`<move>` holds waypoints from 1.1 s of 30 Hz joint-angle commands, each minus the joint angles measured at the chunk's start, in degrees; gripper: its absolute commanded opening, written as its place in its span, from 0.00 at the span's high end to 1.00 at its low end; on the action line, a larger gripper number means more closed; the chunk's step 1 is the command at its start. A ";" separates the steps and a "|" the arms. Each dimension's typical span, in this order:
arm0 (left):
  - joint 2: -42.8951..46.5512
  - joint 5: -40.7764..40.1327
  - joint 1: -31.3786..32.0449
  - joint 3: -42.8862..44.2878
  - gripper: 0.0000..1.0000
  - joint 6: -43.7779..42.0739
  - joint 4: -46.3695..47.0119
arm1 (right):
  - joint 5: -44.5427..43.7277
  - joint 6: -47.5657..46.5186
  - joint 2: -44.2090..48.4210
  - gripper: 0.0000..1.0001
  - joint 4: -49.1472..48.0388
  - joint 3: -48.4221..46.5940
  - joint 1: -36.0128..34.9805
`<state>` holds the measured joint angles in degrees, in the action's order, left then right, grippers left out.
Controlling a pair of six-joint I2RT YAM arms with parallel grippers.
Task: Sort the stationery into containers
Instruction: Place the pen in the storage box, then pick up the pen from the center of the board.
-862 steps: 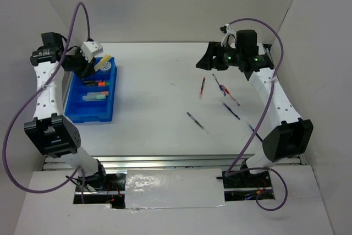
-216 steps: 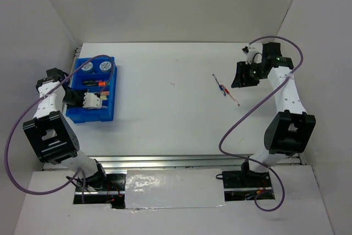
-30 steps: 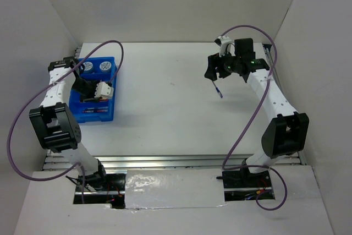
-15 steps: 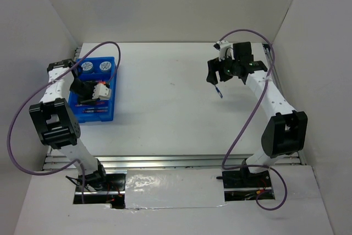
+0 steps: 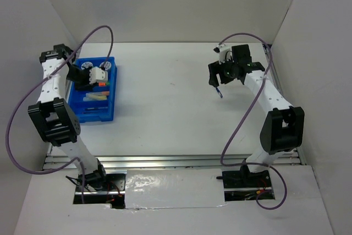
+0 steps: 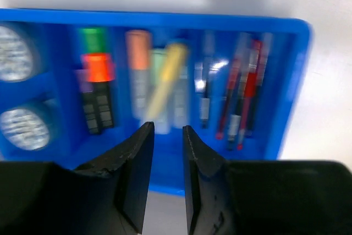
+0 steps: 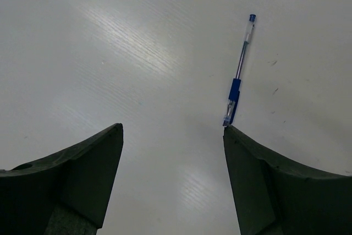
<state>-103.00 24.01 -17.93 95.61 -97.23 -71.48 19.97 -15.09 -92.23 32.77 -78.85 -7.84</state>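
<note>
The blue tray point(image 5: 94, 117) sits at the far left and fills the left wrist view point(image 6: 286, 81). It holds two tape rolls point(image 6: 22, 127), green point(image 6: 93, 39), orange point(image 6: 99, 67), pink point(image 6: 137, 50) and yellow point(image 6: 165, 75) markers, and several pens point(image 6: 242, 97). My left gripper point(image 5: 91, 76) hovers above the tray, jaws point(image 6: 168, 130) a narrow gap apart with nothing between them. A blue pen point(image 5: 219, 92) lies on the table at the right. My right gripper point(image 5: 215, 76) hangs over it, wide open point(image 7: 173, 127), and the pen's point(image 7: 237, 83) near end is at the right fingertip point(image 7: 231, 136).
White walls close in the table at the back and both sides. The left arm's cable point(image 5: 104, 31) arcs above the tray. The right arm's cable point(image 5: 247, 36) loops over its wrist.
My left gripper has moved toward the far end of the tray, uncovering the markers. My right gripper has shifted slightly over the blue pen, which has stayed in place.
</note>
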 commanded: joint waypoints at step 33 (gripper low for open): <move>16.87 17.39 9.58 -1.40 0.43 48.71 28.77 | -13.90 -4.51 -40.99 0.54 20.73 -33.98 1.25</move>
<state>-87.85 40.97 -8.93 94.02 -50.43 -44.84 7.75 -19.35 -129.51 46.41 -105.65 -5.41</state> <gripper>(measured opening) 0.567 0.463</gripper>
